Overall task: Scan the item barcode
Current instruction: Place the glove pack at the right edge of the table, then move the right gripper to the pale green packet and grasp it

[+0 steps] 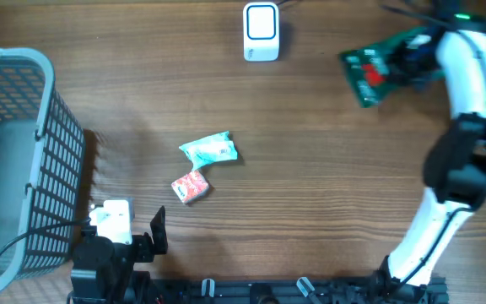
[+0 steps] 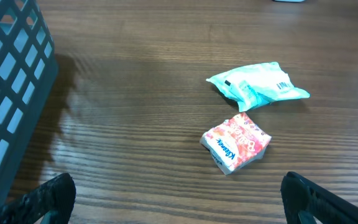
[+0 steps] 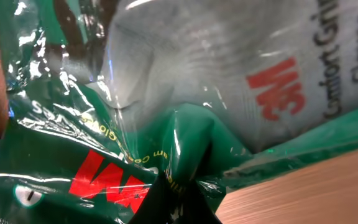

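Observation:
A green 3M glove packet (image 1: pixel 368 73) hangs above the table at the far right, right of the white scanner (image 1: pixel 261 32). My right gripper (image 1: pixel 413 61) is shut on it. In the right wrist view the packet (image 3: pixel 166 93) fills the frame, its crumpled film pinched in the right gripper (image 3: pixel 179 202). No barcode shows. My left gripper (image 2: pixel 179 196) stands open well over the table at the front left, nothing between its fingers (image 2: pixel 53 194). In the overhead view the left gripper (image 1: pixel 133 232) sits by the basket.
A teal pouch (image 1: pixel 209 150) (image 2: pixel 257 86) and a small pink tissue pack (image 1: pixel 191 187) (image 2: pixel 236 142) lie mid-table, ahead of the left gripper. A grey wire basket (image 1: pixel 53 160) (image 2: pixel 11 81) stands at the left edge.

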Robot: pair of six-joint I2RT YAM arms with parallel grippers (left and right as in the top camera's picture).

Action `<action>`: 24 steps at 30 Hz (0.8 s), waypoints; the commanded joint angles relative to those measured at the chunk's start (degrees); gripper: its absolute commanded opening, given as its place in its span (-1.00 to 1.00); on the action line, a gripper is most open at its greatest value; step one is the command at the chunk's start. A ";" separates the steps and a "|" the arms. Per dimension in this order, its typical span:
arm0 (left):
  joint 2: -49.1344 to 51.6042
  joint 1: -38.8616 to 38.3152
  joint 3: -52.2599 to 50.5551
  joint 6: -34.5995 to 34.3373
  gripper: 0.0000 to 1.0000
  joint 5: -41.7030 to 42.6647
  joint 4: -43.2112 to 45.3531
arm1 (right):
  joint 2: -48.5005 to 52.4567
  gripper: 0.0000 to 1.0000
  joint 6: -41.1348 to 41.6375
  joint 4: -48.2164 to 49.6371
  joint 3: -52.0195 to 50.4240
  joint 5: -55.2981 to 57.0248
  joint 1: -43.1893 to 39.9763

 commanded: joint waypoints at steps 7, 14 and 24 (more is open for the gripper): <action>-0.09 0.17 -0.20 -0.33 1.00 0.07 0.24 | -0.15 1.00 -13.90 2.86 -1.88 -8.57 -18.86; -0.09 0.17 -0.20 -0.33 1.00 0.07 0.24 | -7.32 1.00 -22.67 -18.10 -0.66 -16.31 4.68; -0.09 0.17 -0.20 -0.33 1.00 0.07 0.24 | -7.21 1.00 -23.91 7.98 -7.72 -3.13 51.67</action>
